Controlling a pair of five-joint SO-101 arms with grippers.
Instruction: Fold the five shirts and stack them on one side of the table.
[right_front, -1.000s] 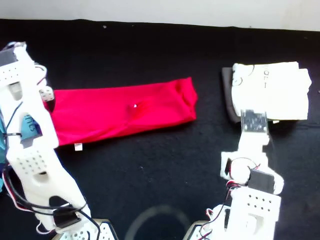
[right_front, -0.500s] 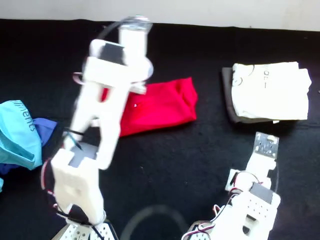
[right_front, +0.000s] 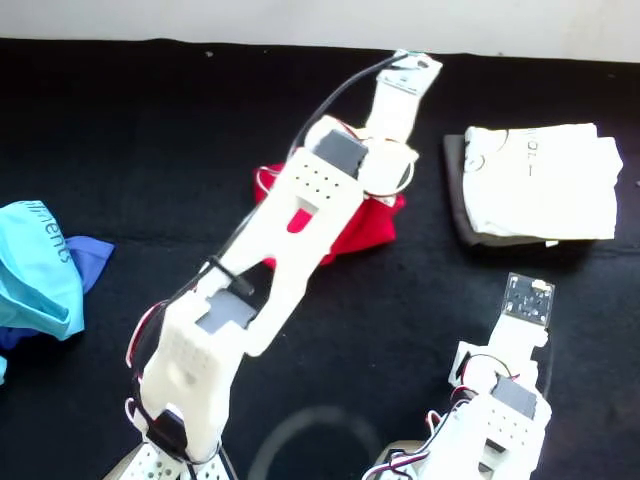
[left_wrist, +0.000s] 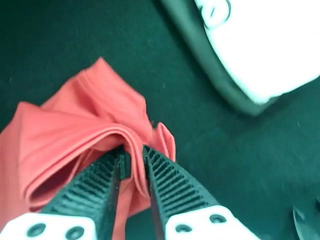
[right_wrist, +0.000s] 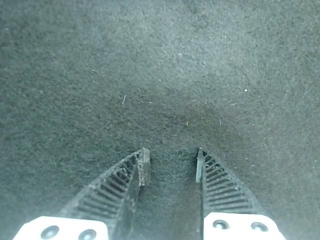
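Left gripper (left_wrist: 134, 161) clamped on red shirt (left_wrist: 70, 125) fold, swung across since last frame; folded stack (left_wrist: 260, 45) just ahead. Right gripper (right_wrist: 171, 167) parted, retracted, open black table (right_wrist: 150, 60) ahead

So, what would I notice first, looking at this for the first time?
The left arm stretches across the black table, its left pincer shut on a fold of the bunched red shirt. Beside it, toward the right arm's side, a folded white shirt lies on a dark shirt, and a crumpled blue heap sits at the opposite edge.
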